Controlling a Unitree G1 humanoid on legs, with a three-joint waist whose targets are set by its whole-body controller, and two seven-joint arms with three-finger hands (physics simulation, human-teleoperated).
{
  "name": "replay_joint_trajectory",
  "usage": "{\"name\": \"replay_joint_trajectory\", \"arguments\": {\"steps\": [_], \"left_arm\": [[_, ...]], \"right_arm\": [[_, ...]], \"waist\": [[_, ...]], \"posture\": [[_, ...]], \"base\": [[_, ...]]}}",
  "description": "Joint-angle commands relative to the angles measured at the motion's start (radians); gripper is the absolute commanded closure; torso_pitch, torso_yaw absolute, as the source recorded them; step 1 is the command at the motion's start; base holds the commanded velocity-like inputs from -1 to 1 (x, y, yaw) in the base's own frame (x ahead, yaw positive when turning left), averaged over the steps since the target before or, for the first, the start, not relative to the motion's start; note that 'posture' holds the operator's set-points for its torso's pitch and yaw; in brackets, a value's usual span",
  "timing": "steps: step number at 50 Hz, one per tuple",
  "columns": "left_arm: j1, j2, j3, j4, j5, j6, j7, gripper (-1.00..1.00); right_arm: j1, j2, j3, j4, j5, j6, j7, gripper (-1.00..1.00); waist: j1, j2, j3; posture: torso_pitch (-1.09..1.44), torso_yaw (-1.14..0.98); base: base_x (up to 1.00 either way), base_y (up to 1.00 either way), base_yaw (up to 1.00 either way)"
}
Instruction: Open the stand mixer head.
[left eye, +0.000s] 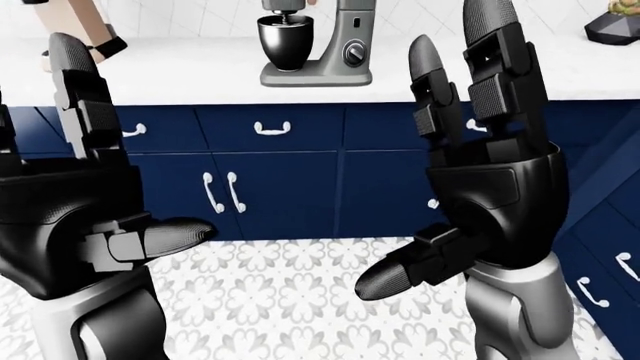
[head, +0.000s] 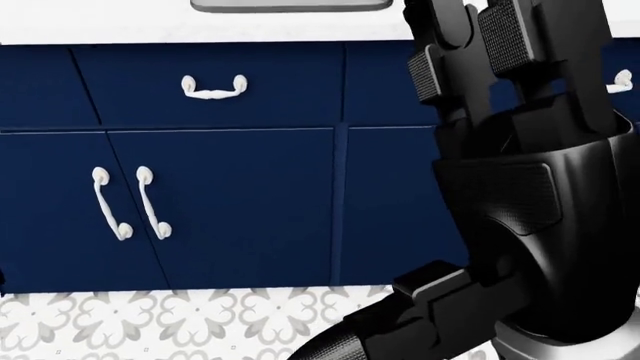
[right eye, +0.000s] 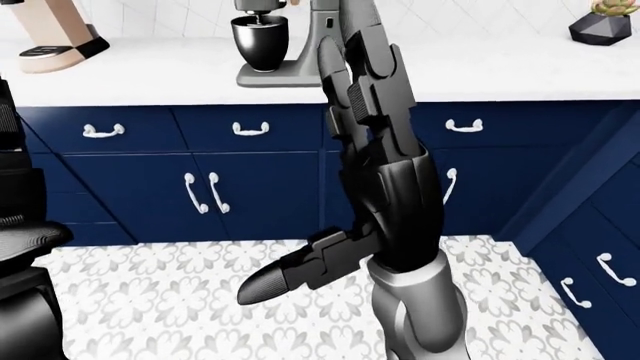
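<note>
A white counter is seen above navy cabinets and patterned floor tiles. The stand mixer (head cropped) is set on it, well apart from both raised robot hands, left and right, fingers spread.

I see a white counter running across the top of my left-eye view, above navy cabinets, and on it stands the mixer, grey, its dark bowl sitting on its own base. Left of the mixer, at the counter's far end in my right-eye view, a tan appliance with a black foot rests on the top. Well to the mixer's right, near the corner, sits a dark faceted pot holding something yellowish-green.
</note>
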Motion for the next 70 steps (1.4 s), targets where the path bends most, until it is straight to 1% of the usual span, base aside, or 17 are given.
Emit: {"name": "replay_joint_trajectory", "arguments": {"steps": [1, 9, 11, 15, 19, 24, 28, 33, 34, 38, 43, 45, 54, 56, 63, 66, 70], "left_arm": [[-0.017, 0.003, -0.006, -0.020, 0.000, -0.011, -0.010, -1.00], [-0.019, 0.006, -0.001, -0.018, -0.005, -0.012, -0.009, -1.00], [-0.017, 0.006, -0.001, -0.018, -0.005, -0.013, -0.009, -1.00], [-0.019, 0.007, -0.001, -0.019, -0.005, -0.012, -0.007, -1.00], [-0.017, 0.006, -0.002, -0.014, -0.004, -0.014, -0.011, -1.00], [-0.013, 0.003, -0.001, -0.003, -0.004, -0.024, -0.018, -1.00], [-0.012, 0.005, 0.002, -0.003, -0.007, -0.025, -0.016, -1.00], [-0.017, 0.007, 0.001, -0.004, -0.006, -0.023, -0.014, -1.00], [-0.017, 0.007, 0.001, -0.005, -0.006, -0.023, -0.014, -1.00], [-0.018, 0.007, 0.001, -0.001, -0.004, -0.024, -0.016, -1.00], [-0.013, 0.004, -0.001, 0.002, -0.004, -0.031, -0.019, -1.00], [-0.010, 0.005, 0.003, -0.002, -0.010, -0.030, -0.017, -1.00], [-0.009, 0.015, 0.023, 0.004, -0.030, -0.035, -0.013, -1.00], [-0.006, 0.014, 0.020, 0.002, -0.027, -0.037, -0.014, -1.00], [-0.011, 0.015, 0.018, -0.005, -0.025, -0.029, -0.007, -1.00], [-0.011, 0.015, 0.017, -0.003, -0.023, -0.030, -0.009, -1.00], [-0.013, 0.014, 0.015, -0.002, -0.019, -0.029, -0.008, -1.00]], "right_arm": [[-0.015, 0.000, -0.008, -0.023, -0.015, -0.024, -0.004, -1.00], [-0.016, 0.008, -0.005, -0.027, -0.016, -0.006, 0.012, -1.00], [-0.015, 0.006, -0.002, -0.023, -0.025, -0.011, 0.012, -1.00], [-0.014, 0.010, 0.004, -0.018, -0.051, -0.014, 0.013, -1.00], [-0.011, 0.005, 0.008, -0.016, -0.053, -0.014, 0.018, -1.00], [-0.013, 0.015, 0.011, -0.009, -0.063, -0.008, 0.028, -1.00], [-0.017, 0.011, 0.014, -0.004, -0.084, -0.014, 0.021, -1.00], [-0.020, 0.019, 0.007, -0.018, -0.062, 0.000, 0.030, -1.00], [-0.018, 0.020, 0.006, -0.023, -0.051, -0.009, 0.030, -1.00], [-0.022, 0.014, 0.015, -0.002, -0.086, -0.004, 0.025, -1.00], [-0.019, 0.022, 0.016, -0.013, -0.060, -0.001, 0.037, -1.00], [-0.019, 0.019, 0.019, -0.018, -0.058, 0.005, 0.037, -1.00], [-0.028, 0.031, 0.028, -0.021, -0.077, 0.009, 0.039, -1.00], [-0.030, 0.024, 0.030, -0.016, -0.092, 0.007, 0.036, -1.00], [-0.024, 0.030, 0.021, -0.028, -0.064, 0.009, 0.043, -1.00], [-0.027, 0.020, 0.027, -0.017, -0.093, 0.008, 0.034, -1.00], [-0.026, 0.026, 0.015, -0.027, -0.057, 0.012, 0.041, -1.00]], "waist": [[0.001, 0.013, -0.003], [0.011, -0.005, -0.077], [0.005, -0.001, 0.020], [-0.014, -0.002, -0.068], [-0.031, 0.079, 0.017], [-0.029, 0.102, -0.050], [-0.005, 0.048, 0.025], [-0.006, -0.006, -0.059], [-0.002, 0.017, -0.102], [-0.025, 0.023, 0.018], [-0.024, 0.076, -0.078], [-0.020, 0.051, 0.019], [-0.001, 0.023, -0.087], [-0.009, 0.018, 0.014], [-0.014, 0.062, -0.090], [-0.007, 0.040, 0.034], [-0.012, 0.020, -0.052]], "posture": [[0.00, 0.00], [0.00, 0.00], [0.00, 0.00], [0.00, 0.00], [0.00, 0.00], [0.00, 0.00], [0.00, 0.00], [0.00, 0.00], [0.00, 0.00], [0.00, 0.00], [0.00, 0.00], [0.00, 0.00], [0.00, 0.00], [0.00, 0.00], [0.00, 0.00], [0.00, 0.00], [0.00, 0.00]], "base": [[1.00, 0.00, 0.00], [0.16, 0.00, 0.00], [1.00, 0.00, 0.00], [0.25, 0.00, 0.00], [0.75, 0.00, 0.00], [0.12, 0.00, 0.00], [0.75, 0.00, 0.00], [0.00, 0.00, 0.00], [1.00, 0.00, 0.00], [0.73, 0.00, 0.00], [0.14, 0.00, 0.00], [1.00, 0.00, 0.00], [0.30, 0.00, 0.00], [1.00, 0.00, 0.00], [0.14, 0.00, 0.00], [0.67, 0.00, 0.00], [0.00, 0.00, 0.00]]}}
